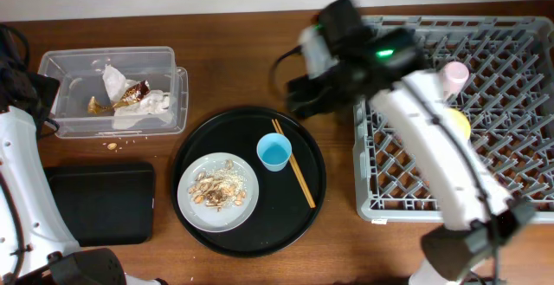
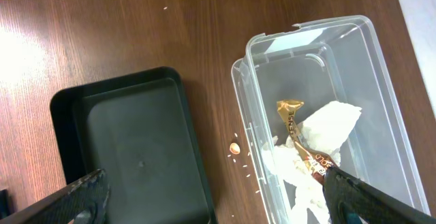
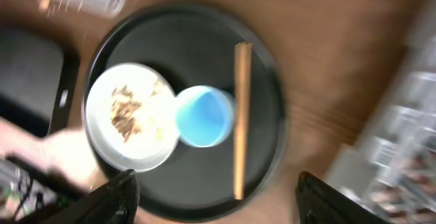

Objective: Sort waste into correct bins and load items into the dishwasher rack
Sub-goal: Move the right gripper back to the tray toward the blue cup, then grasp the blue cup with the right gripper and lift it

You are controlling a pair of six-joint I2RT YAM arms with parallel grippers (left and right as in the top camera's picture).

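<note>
The clear tub (image 1: 104,56) at the back left holds crumpled white paper (image 1: 147,105) and a brown-gold wrapper (image 1: 132,93). The left wrist view shows the tub (image 2: 381,108), the paper (image 2: 334,125), the wrapper (image 2: 294,125) and the shallow black tray (image 2: 136,149). My left gripper (image 2: 218,191) is open and empty above them. The grey plate (image 1: 187,190) with food scraps (image 1: 218,188), the blue cup (image 1: 274,152) and the chopsticks (image 1: 299,177) lie on the round black tray (image 1: 260,229). My right gripper (image 3: 218,186) is open and empty above the blue cup (image 3: 201,115); its view is blurred. The rack (image 1: 363,190) holds the pink cup (image 1: 455,75) and the yellow bowl (image 1: 459,122).
The shallow black tray (image 1: 99,203) lies at the front left. A loose crumb (image 1: 111,145) lies on the wood between tub and tray; it also shows in the left wrist view (image 2: 234,148). My right arm (image 1: 433,138) crosses over the rack's left half.
</note>
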